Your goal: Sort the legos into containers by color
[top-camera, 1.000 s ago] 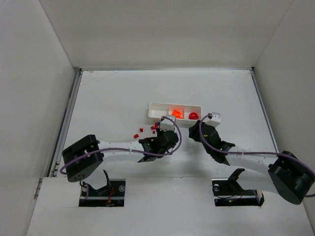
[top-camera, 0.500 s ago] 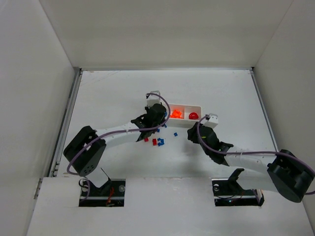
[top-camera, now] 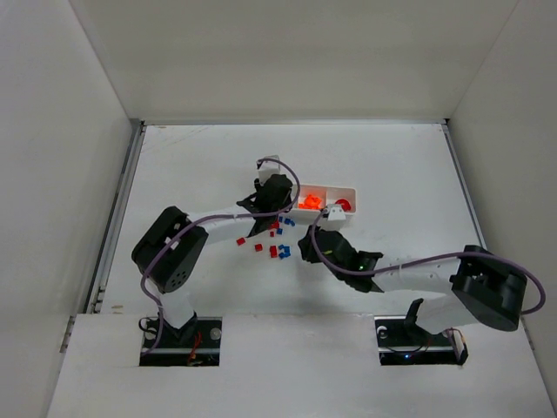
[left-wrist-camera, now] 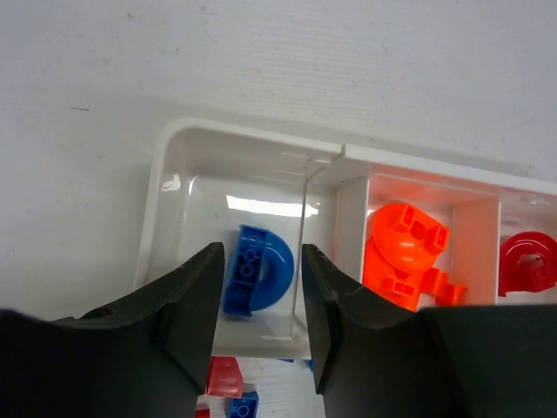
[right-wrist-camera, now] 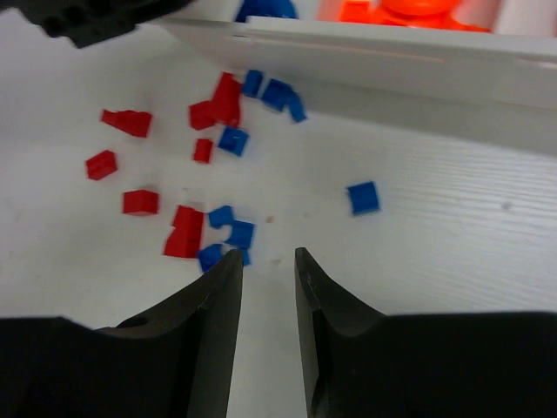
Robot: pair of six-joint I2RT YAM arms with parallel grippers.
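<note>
The white tray (left-wrist-camera: 261, 144) has three containers in a row. A blue half-round lego (left-wrist-camera: 257, 280) lies loose in the left one. My left gripper (left-wrist-camera: 261, 252) hovers open over it, its jaws either side of the piece. The middle container holds orange legos (left-wrist-camera: 405, 257) and the right one a red ring (left-wrist-camera: 526, 261). Small red and blue legos (top-camera: 273, 251) lie scattered on the table in front of the tray (top-camera: 352, 192). My right gripper (right-wrist-camera: 266, 254) is low over the table, open with nothing between its jaws, beside a cluster of blue bricks (right-wrist-camera: 228, 237).
A lone blue brick (right-wrist-camera: 363, 197) lies right of the cluster, and red bricks (right-wrist-camera: 184, 233) lie left of it. The left arm's black link (right-wrist-camera: 96, 17) shows over the pile's far side. White enclosure walls ring the table (top-camera: 174, 174).
My left gripper carried the blue half-round piece from the pile to the left compartment and opened, letting it go. My right gripper moved left to the scattered bricks, its jaws narrowing.
</note>
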